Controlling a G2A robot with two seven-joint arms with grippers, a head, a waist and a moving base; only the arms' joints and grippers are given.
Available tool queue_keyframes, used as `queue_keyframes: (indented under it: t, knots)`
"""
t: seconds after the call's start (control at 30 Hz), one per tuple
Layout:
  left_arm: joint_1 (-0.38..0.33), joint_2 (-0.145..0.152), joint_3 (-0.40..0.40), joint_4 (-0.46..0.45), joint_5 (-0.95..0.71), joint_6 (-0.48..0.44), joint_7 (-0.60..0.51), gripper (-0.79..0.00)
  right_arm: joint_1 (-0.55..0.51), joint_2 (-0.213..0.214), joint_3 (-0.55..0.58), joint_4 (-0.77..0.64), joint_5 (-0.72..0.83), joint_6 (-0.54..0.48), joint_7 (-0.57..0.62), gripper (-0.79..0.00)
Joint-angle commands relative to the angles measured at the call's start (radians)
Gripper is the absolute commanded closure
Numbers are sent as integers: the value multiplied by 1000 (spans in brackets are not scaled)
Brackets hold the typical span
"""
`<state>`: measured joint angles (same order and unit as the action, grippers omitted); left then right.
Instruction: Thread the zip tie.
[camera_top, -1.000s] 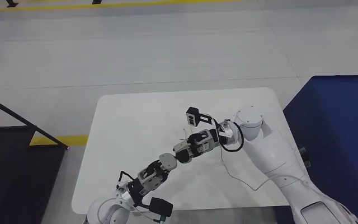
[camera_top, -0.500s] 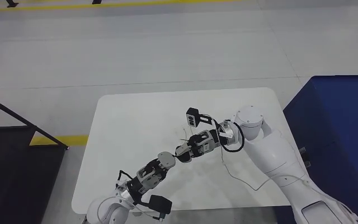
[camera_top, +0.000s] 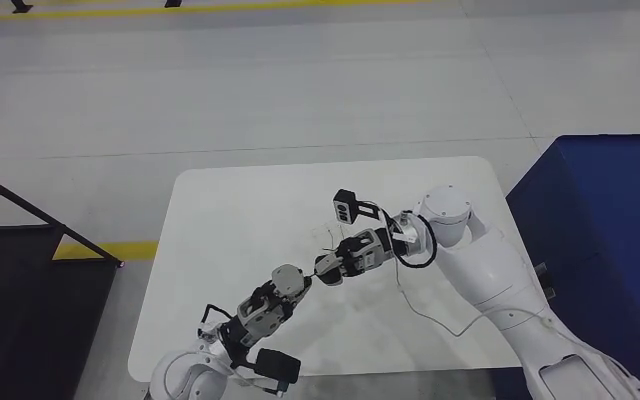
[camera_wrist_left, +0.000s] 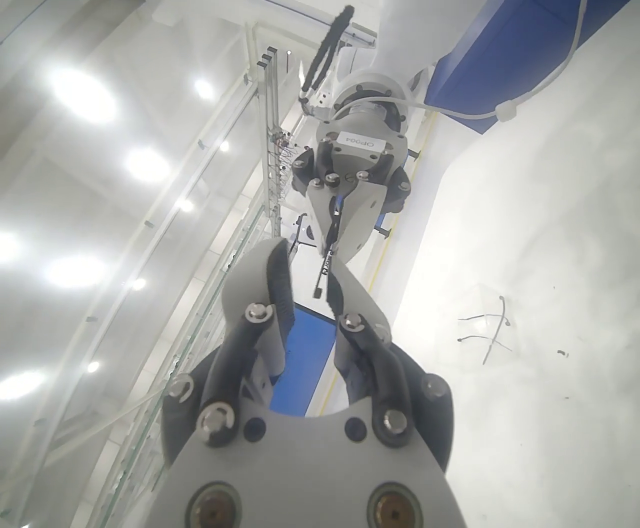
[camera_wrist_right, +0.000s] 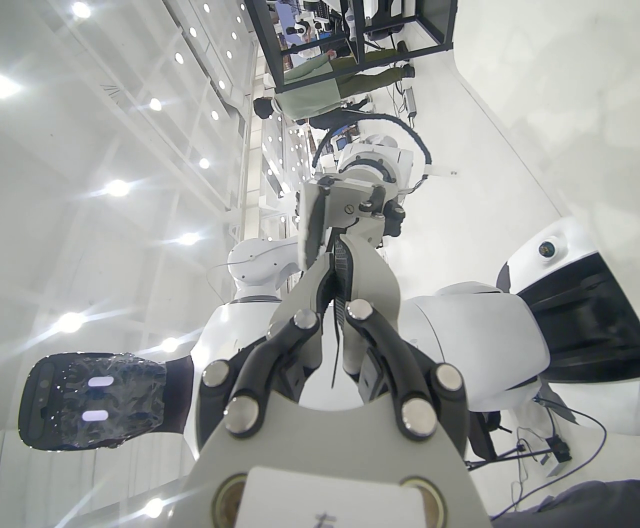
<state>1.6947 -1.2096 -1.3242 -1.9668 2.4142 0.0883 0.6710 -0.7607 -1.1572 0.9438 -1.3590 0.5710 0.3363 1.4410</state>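
Item: black zip tie (camera_wrist_left: 326, 260), held in the air over the middle of the table (camera_top: 230, 220).
Right gripper (camera_wrist_right: 336, 270): fingers pressed together on the strap, one end sticking out.
Left gripper (camera_wrist_left: 307, 270): fingers apart, flanking that end without touching it.
Step, as judged: left gripper letting go of the free end.
Next move calls for: backing the left gripper away from the thin strap without knocking it aside.
Also: loose strands (camera_wrist_left: 487, 330) on the table.
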Motion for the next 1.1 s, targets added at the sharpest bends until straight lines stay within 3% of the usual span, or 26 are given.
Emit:
queue_keyframes:
  t: [0.0, 0.1, 0.17, 0.4, 0.43, 0.6, 0.7, 0.77, 1.07]
  knots:
    - [11, 3, -22, -7, -36, -11, 7, -785, 1, 2, 7, 2, 3, -6, 0, 0]
    - [31, 6, -48, -7, -209, -89, 44, -785, -2, 7, 25, -1, 15, -16, 1, 0]
    - [35, 6, -62, 5, -420, -216, 81, -785, -8, 10, 40, -7, 31, -31, 5, 0]
    - [33, 7, -63, 9, -453, -244, 88, -785, -10, 11, 42, -7, 36, -32, 6, 0]
    - [47, 4, -42, 19, -534, -296, 77, -785, -18, 10, 43, -9, 45, -34, -7, 0]
    - [40, 2, -91, 5, -997, -528, -266, -785, -36, 17, 75, -87, 50, -123, -11, 0]
    - [48, 5, -128, -7, -1325, -593, -546, -785, -67, 31, 126, -157, 38, -163, -17, 0]
    - [46, 10, -147, -32, -1405, -596, -714, -785, -95, 39, 148, -218, 23, -182, -16, 0]
    - [46, 10, -147, -32, -1405, -596, -714, -785, -117, 44, 159, -252, 20, -192, -21, 0]
